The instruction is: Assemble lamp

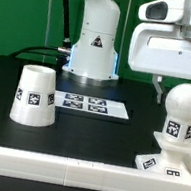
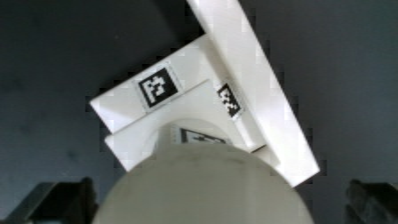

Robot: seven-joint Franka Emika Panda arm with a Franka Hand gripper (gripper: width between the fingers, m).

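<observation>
Nearest: white rail (image 1: pixel 60 169) along the front edge of the black counter (image 1: pixel 96 139). Just behind it, at the exterior view's right, the stepped square base (image 1: pixel 162 164) lies flat on the counter, tags showing. The ball bulb (image 1: pixel 184 107) stands upright on the base, with a tag on its neck. The hand (image 2: pixel 217 203) hangs directly over the bulb, released: its dark fingers (image 2: pixel 59 202) are spread to either side of the ball with a gap on each side. Farther back, at the exterior view's left, the shade (image 1: pixel 33 96) sits wide end down, well apart from the base. Beyond it, the marker board (image 1: pixel 85 105) lies flat mid-counter. Farthest: arm pedestal (image 1: pixel 92 47).
</observation>
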